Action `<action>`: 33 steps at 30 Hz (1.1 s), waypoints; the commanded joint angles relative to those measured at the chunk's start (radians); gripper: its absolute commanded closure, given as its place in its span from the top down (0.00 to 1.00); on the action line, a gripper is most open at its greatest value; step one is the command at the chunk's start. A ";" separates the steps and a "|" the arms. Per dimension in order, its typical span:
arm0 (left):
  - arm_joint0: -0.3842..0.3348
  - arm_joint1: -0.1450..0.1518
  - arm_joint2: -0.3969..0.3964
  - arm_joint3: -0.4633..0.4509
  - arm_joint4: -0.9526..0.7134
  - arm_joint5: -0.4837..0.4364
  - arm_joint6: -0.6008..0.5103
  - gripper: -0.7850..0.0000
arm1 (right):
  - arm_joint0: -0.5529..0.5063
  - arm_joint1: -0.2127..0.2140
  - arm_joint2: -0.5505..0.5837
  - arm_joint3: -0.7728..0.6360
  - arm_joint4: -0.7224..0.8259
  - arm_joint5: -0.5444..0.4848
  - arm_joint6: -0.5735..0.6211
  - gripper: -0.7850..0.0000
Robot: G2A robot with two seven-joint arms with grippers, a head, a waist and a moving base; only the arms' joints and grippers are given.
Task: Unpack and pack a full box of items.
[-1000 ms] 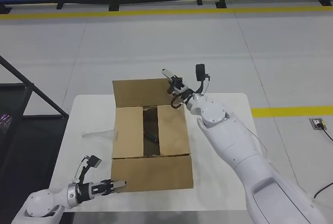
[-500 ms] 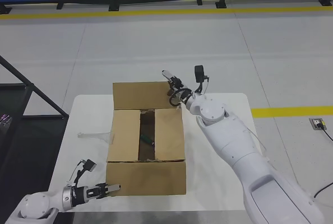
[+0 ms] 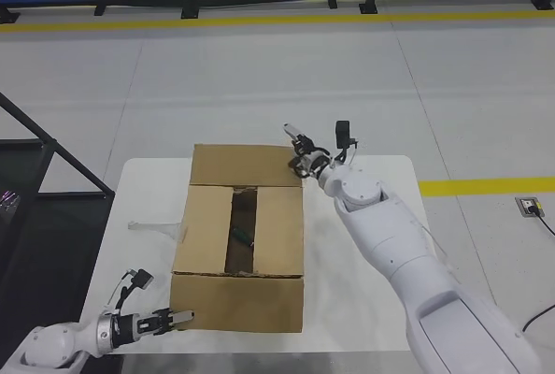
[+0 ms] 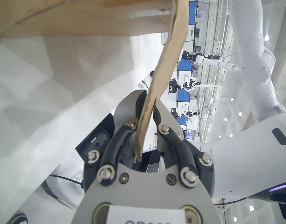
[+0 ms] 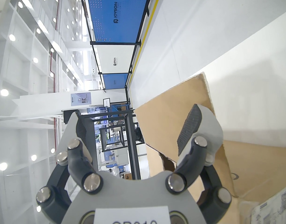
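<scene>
Left hand (image 4: 148,104) pinches box flap (image 3: 240,304); right hand (image 5: 136,122) gapes empty; inner flaps (image 3: 203,229) half-hide a green item (image 3: 243,236).

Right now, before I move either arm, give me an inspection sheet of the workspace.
Surface: white table, with the box in its middle.
Job's things: cardboard box; far flap and near flap open; the inner flaps leave a gap where a dark green item shows.
Clutter: clear plastic strip on the table beside the box.
Grippers: left gripper shut on the near flap's edge; right gripper open, by the far flap's corner.
Cables: black cable at the left wrist; floor cable running to a socket.
Surroundings: yellow floor line; black frame beside the table.
</scene>
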 commanded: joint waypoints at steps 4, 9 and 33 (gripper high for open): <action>-0.010 0.015 0.021 0.026 0.021 -0.037 0.038 1.00 | -0.004 0.002 0.012 0.012 -0.003 0.025 -0.002 1.00; -0.033 0.018 0.039 0.064 0.075 -0.081 0.082 1.00 | -0.011 0.004 0.024 0.009 -0.005 0.031 0.006 1.00; 0.205 0.057 -0.215 -0.094 0.180 -0.305 0.554 1.00 | -0.013 -0.058 -0.072 -0.109 -0.158 -0.034 0.433 1.00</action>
